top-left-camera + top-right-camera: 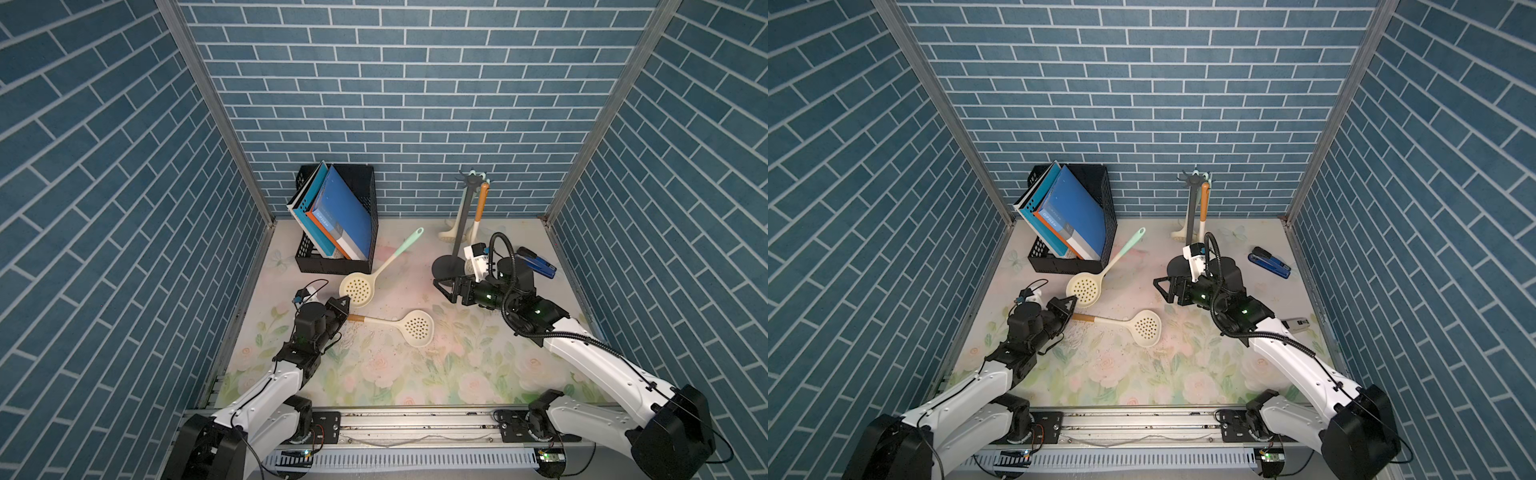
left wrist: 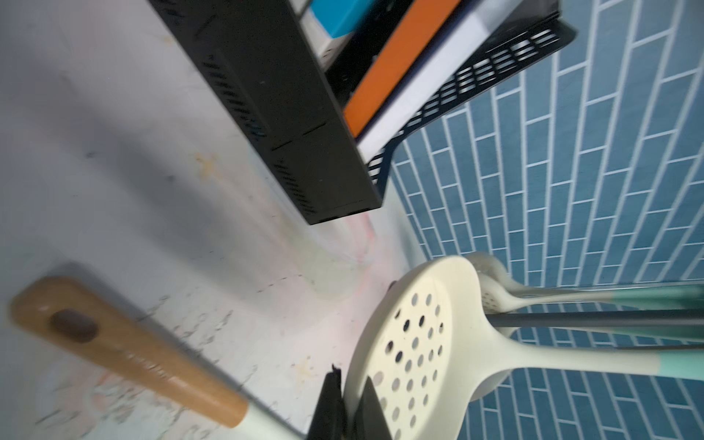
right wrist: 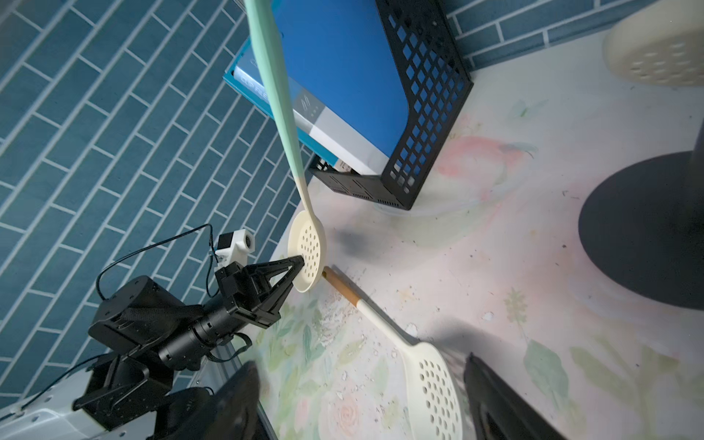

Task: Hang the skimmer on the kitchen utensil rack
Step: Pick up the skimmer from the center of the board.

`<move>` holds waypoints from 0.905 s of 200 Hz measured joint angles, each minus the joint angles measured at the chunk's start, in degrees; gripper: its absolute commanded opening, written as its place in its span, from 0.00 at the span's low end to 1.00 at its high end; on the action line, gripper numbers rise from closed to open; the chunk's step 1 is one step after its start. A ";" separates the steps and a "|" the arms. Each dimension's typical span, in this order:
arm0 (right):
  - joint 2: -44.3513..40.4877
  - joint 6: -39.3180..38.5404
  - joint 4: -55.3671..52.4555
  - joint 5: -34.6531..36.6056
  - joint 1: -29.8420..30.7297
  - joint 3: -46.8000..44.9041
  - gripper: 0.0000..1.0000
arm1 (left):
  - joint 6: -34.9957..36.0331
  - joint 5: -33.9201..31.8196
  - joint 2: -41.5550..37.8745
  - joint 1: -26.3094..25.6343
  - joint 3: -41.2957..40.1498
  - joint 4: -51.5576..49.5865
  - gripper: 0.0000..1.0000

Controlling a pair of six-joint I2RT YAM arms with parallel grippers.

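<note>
A cream skimmer with a mint handle point(image 1: 358, 286) point(image 1: 1086, 287) is tipped up near the left side of the table, handle slanting up off the table. My left gripper point(image 1: 345, 300) point(image 2: 352, 384) is shut on the rim of its perforated bowl point(image 2: 415, 343) point(image 3: 308, 251). A second skimmer with an orange handle point(image 1: 417, 328) point(image 3: 434, 384) lies flat mid-table. The kitchen utensil rack point(image 1: 463, 224) point(image 1: 1192, 216) stands at the back right, its round base point(image 3: 644, 236) beside my right gripper point(image 1: 440, 291) point(image 3: 362, 400), which is open and holds nothing.
A black mesh file box point(image 1: 336, 220) with books stands at the back left, close to the mint handle. Several utensils point(image 1: 480, 208) hang from the rack. A blue stapler point(image 1: 1268, 259) lies by the right wall. Brick-patterned walls close in three sides.
</note>
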 measured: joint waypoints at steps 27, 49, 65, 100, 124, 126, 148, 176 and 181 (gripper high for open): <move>3.89 0.28 4.11 0.92 1.70 3.45 0.78 | -3.39 0.63 2.10 -2.51 1.62 6.71 0.00; 7.13 0.22 7.89 1.62 3.13 6.27 0.71 | -5.95 0.66 4.50 -4.59 1.64 12.17 0.00; 9.05 -0.17 10.47 2.10 3.93 7.58 0.65 | -7.45 0.63 6.49 -5.84 1.84 15.32 0.00; 11.41 -1.66 15.17 3.48 5.62 8.04 0.56 | -10.19 0.61 10.99 -8.33 3.58 21.31 0.00; 12.02 -3.32 18.05 4.28 6.73 8.07 0.52 | -11.72 0.61 13.75 -9.20 5.33 24.46 0.00; 12.04 -3.39 18.36 4.37 6.80 8.07 0.51 | -11.82 0.61 13.97 -9.25 5.51 24.65 0.00; 12.35 -4.68 21.46 5.09 7.61 8.09 0.48 | -12.68 0.59 15.50 -9.81 7.39 25.99 0.00; 13.53 -6.34 23.87 5.77 8.48 9.05 0.46 | -13.11 0.59 16.31 -10.21 8.98 27.19 0.00; 13.84 -6.73 23.96 5.86 8.66 9.49 0.45 | -13.18 0.59 16.39 -10.25 9.16 27.32 0.00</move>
